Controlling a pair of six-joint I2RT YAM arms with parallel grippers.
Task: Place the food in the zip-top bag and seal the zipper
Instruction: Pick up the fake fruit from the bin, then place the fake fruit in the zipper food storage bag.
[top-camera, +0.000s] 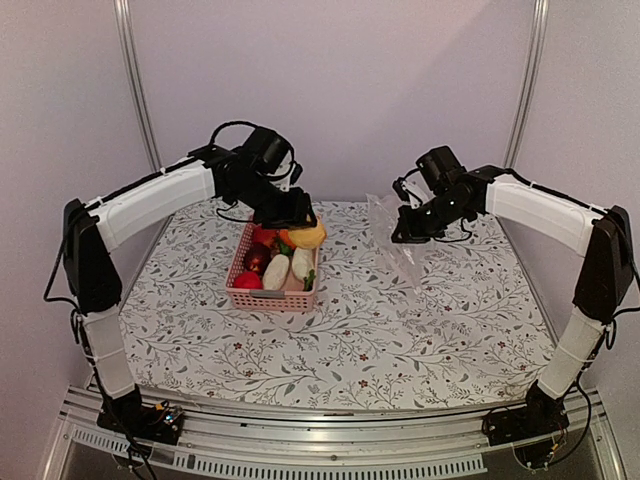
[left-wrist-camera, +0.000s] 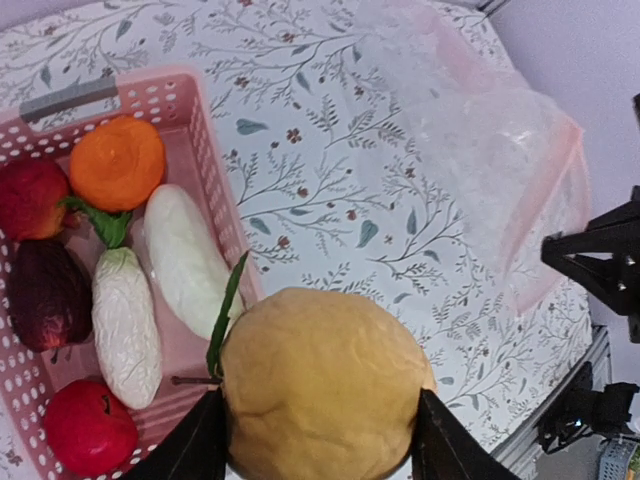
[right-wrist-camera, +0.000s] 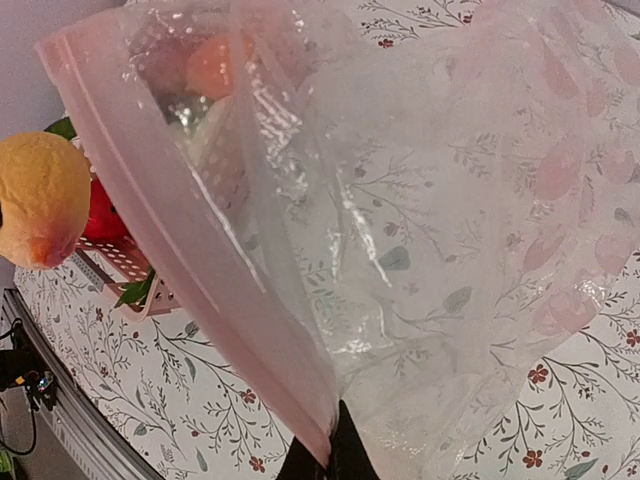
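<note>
Pale lilac walls (top-camera: 350, 80) and metal frame posts close in a table (top-camera: 400, 330) spread with a white cloth printed with leafy sprigs. The left arm (top-camera: 150, 200) reaches in from the near left corner and the right arm (top-camera: 545, 215) from the near right, both bending toward the far middle. The pink basket (top-camera: 270, 298) sits left of centre on the cloth. The zip-top bag (top-camera: 395, 240) hangs right of centre, apart from the basket, with its lower end reaching down toward the cloth. The right gripper (top-camera: 405, 232) has its jaws pressed together on the bag's edge, pinching it at one end of the zipper (right-wrist-camera: 190, 250), a pink-tinted strip along the mouth. Whether that mouth stands open cannot be told. The cloth's pattern and the basket's contents show through the crinkled film. The left gripper (top-camera: 303, 222) hovers over the basket's far right corner, its two fingers (left-wrist-camera: 190, 445) clamped on either side of a yellow fruit (left-wrist-camera: 320, 385) that is lifted clear of the rim. Inside the basket lie two white radishes (left-wrist-camera: 125, 320) side by side with green leaves (left-wrist-camera: 105, 220). An orange piece (left-wrist-camera: 117, 162) sits just beside the leaves, and a dark purple piece (left-wrist-camera: 45, 290) lies against the outer radish. There are also two red pieces (left-wrist-camera: 88, 428), one at each end of the basket.
</note>
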